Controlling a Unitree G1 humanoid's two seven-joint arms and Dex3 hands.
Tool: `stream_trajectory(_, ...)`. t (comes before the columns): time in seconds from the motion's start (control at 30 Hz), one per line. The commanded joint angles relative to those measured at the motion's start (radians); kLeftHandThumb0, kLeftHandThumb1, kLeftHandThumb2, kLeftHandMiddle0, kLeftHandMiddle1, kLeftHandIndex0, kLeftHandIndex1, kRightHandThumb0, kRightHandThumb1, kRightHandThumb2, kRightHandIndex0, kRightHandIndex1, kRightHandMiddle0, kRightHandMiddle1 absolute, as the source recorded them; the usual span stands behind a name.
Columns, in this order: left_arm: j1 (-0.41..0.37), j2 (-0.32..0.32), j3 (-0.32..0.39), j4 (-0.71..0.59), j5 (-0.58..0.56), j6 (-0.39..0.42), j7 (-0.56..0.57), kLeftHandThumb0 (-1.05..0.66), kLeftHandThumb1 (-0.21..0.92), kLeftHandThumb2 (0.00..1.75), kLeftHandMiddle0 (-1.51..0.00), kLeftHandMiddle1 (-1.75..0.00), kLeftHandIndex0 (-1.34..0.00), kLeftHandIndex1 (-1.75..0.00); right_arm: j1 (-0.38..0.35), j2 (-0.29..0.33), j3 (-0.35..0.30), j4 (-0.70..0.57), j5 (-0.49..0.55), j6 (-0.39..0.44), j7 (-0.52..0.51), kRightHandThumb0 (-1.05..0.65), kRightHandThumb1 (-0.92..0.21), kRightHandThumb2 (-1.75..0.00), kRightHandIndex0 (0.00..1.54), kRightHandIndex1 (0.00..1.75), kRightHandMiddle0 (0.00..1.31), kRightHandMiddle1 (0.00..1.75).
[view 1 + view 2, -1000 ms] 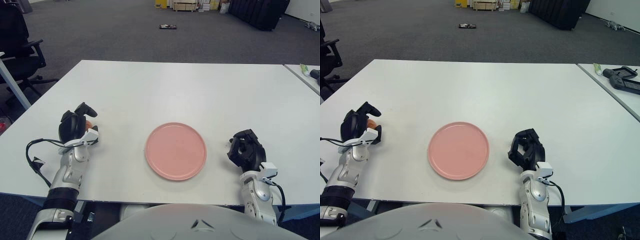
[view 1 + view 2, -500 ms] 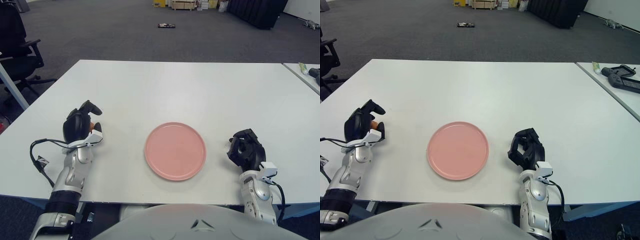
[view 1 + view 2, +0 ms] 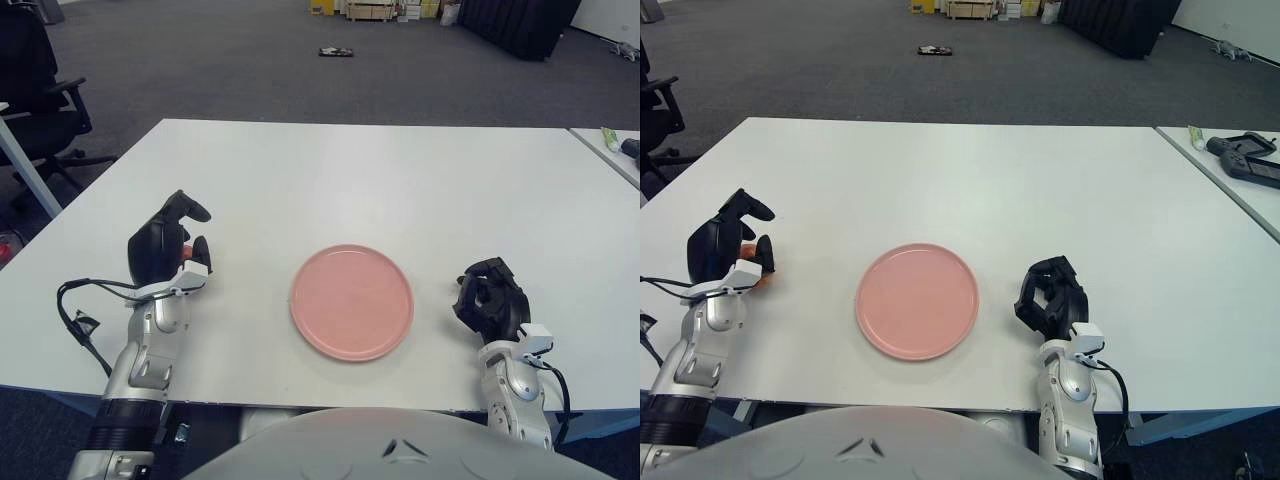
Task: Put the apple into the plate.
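A pink plate [image 3: 351, 300] lies flat on the white table [image 3: 360, 180], near its front edge. My left hand [image 3: 170, 243] is to the left of the plate, apart from it, fingers curled around the apple [image 3: 186, 253]. Only a small orange-red patch of the apple shows between the black fingers; the rest is hidden by the hand. One finger sticks up above the apple. My right hand [image 3: 490, 300] shows to the right of the plate, fingers curled with nothing in them.
A black office chair [image 3: 40, 90] stands off the table's left side. A second table [image 3: 1240, 170] at the right holds a black controller [image 3: 1245, 155] and a small tube. A loose black cable [image 3: 75, 320] hangs by my left forearm.
My left hand has risen slightly and shifted right toward the plate with the apple in it. The right hand and plate have not moved.
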Motion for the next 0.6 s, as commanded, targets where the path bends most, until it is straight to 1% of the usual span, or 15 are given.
stream_trajectory(0.0, -0.004, -0.012, -0.006, -0.048, 0.029, 0.019, -0.015, 0.00, -0.01, 1.69, -0.83, -1.75, -0.66, -1.73, -0.011, -0.006, 0.001, -0.014, -0.004, 0.006, -0.002, -0.42, -0.50, -1.09, 1.11, 1.75, 0.46, 1.75)
stream_trajectory(0.3, 0.016, -0.017, -0.010, -0.099, 0.050, 0.018, -0.047, 0.00, 0.00, 1.67, -0.82, -1.75, -0.67, -1.71, -0.010, -0.005, 0.004, -0.014, -0.006, 0.007, -0.004, -0.43, -0.49, -1.11, 1.12, 1.75, 0.47, 1.75)
stream_trajectory(0.37, 0.020, -0.008, -0.013, -0.106, 0.052, 0.011, -0.065, 0.00, 0.00, 1.67, -0.82, -1.75, -0.67, -1.71, -0.010, -0.004, 0.004, -0.015, -0.004, 0.008, -0.005, -0.43, -0.49, -1.11, 1.12, 1.75, 0.47, 1.75)
stream_trajectory(0.47, 0.034, 0.033, -0.023, -0.135, 0.062, 0.000, -0.131, 0.00, 0.00, 1.68, -0.83, -1.75, -0.65, -1.73, -0.011, 0.000, 0.002, -0.014, 0.007, 0.009, -0.003, -0.43, -0.49, -1.11, 1.12, 1.75, 0.47, 1.75)
stream_trajectory(0.53, 0.039, 0.050, -0.020, -0.141, 0.064, -0.009, -0.155, 0.00, 0.00, 1.68, -0.84, -1.75, -0.63, -1.74, -0.009, 0.001, 0.003, -0.017, 0.008, 0.009, -0.003, -0.43, -0.49, -1.11, 1.12, 1.75, 0.47, 1.75)
stream_trajectory(0.57, 0.041, 0.054, -0.016, -0.140, 0.064, -0.013, -0.161, -0.01, -0.03, 1.70, -0.86, -1.75, -0.65, -1.72, -0.007, 0.001, 0.004, -0.018, 0.007, 0.008, -0.003, -0.43, -0.49, -1.11, 1.12, 1.75, 0.47, 1.75)
